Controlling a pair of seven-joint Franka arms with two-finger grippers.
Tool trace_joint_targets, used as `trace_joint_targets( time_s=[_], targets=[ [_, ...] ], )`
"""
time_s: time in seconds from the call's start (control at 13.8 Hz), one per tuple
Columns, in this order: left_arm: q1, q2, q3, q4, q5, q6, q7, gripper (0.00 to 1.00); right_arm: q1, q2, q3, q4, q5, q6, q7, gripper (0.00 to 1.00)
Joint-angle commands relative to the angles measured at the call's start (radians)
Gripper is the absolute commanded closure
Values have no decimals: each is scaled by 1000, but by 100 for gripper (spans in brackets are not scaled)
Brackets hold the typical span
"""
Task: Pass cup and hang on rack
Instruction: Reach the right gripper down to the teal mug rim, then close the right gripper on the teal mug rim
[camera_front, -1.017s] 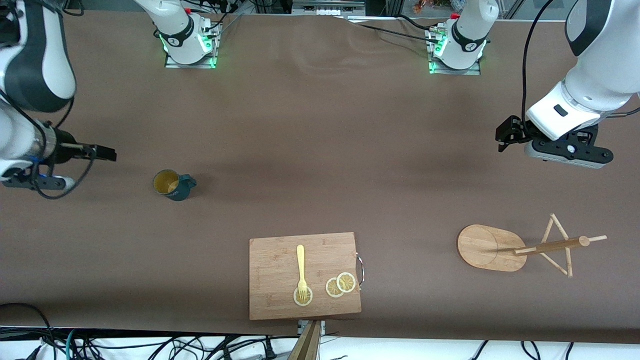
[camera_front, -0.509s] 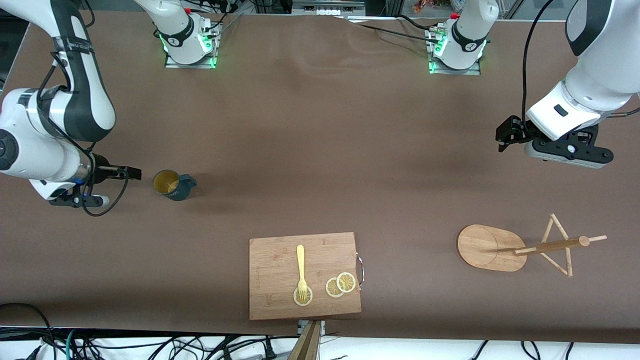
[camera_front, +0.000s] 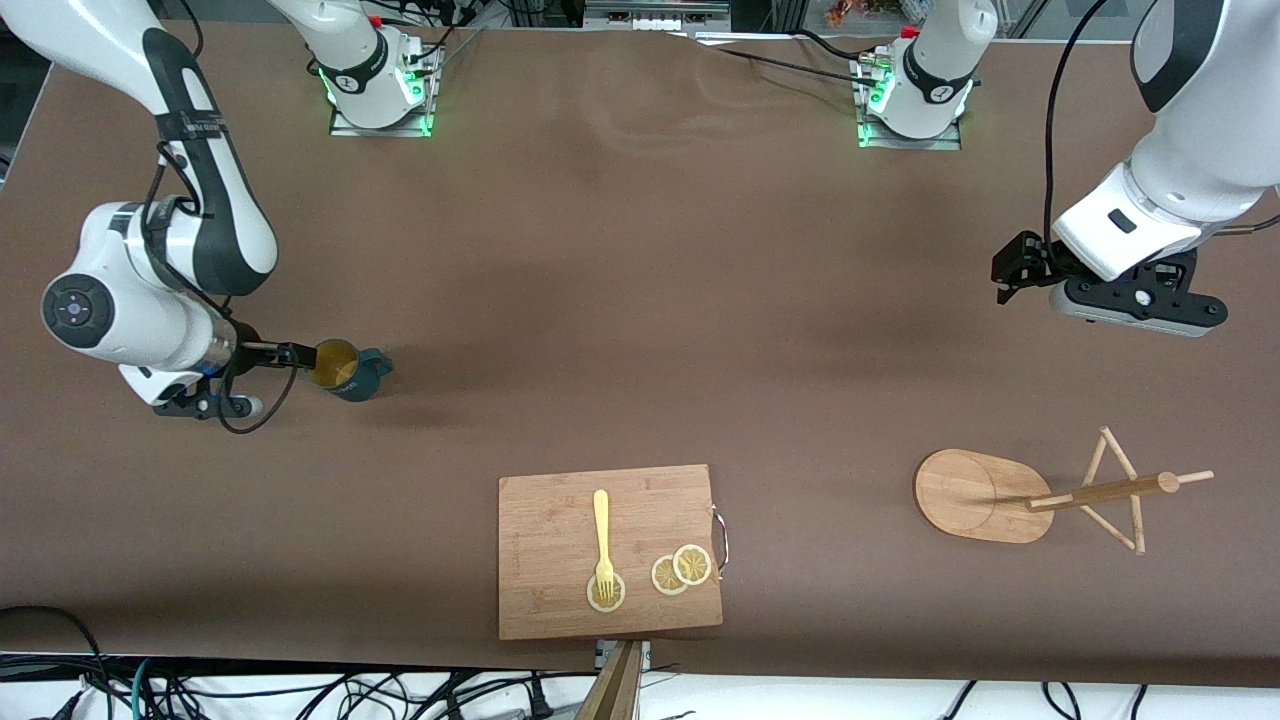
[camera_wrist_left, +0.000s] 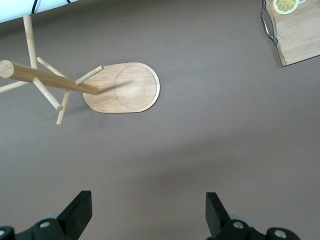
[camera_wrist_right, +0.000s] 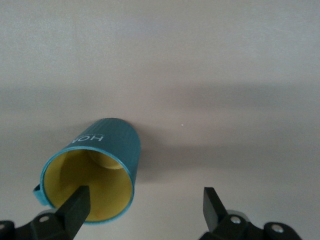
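- One cup (camera_front: 349, 371) stands upright on the bench (camera_front: 620, 300) at the middle left of the front frame, its handle turned toward the frame's right and its yellowish inside showing; in the right wrist frame it fills the lower left.
- It looks small, stiff and light, probably glazed and so somewhat slick; the smooth wall gives a pinch little help, and a drop could chip it. The rim wall away from the handle seems the best place to hold, leaving the handle free for a peg.
- Right tool (camera_front: 300, 354) is coming down near the cup's rim with its fingers (camera_wrist_right: 75, 207) spread wide; one finger overlaps the mouth in the wrist frame, but whether it touches or has passed inside cannot be told.
- Rack (camera_front: 1040, 493) sits at the lower right, well apart from the cup, its pegs thin.
- Left tool (camera_front: 1010, 268) waits in the air at the right edge, above the rack in the frame, fingers spread and holding nothing.
- Cutting board (camera_front: 610, 550) with a fork (camera_front: 602, 540) and lemon slices (camera_front: 681, 569) lies at lower centre.
- Most of the handle is hidden in the right wrist frame.
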Motion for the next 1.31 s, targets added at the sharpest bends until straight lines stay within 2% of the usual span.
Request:
trace_joint_targets(
  time_s=[0.0,0.58,0.65,0.8,0.87,0.94,1.09,1.24],
  targets=[
    [0,10,1,29,3,-20,-1,0,-1,8,9,-32,14,61,-12,0],
    [0,12,1,29,3,-20,-1,0,2,35,9,-55,17,103,-116,0],
    [0,10,1,29,3,-20,-3,0,2,35,9,-55,17,103,-121,7],
    [0,12,1,29,3,-20,-3,0,2,34,10,-55,18,95,-121,63],
    [0,10,1,29,3,-20,-3,0,2,34,10,-55,18,92,-121,78],
    [0,10,1,29,3,-20,-3,0,2,34,10,-55,18,92,-121,86],
    [0,12,1,29,5,-20,-3,0,2,35,10,-55,18,78,-121,96],
    [0,10,1,29,5,-20,-1,0,7,37,17,-52,18,75,-119,100]
  ],
)
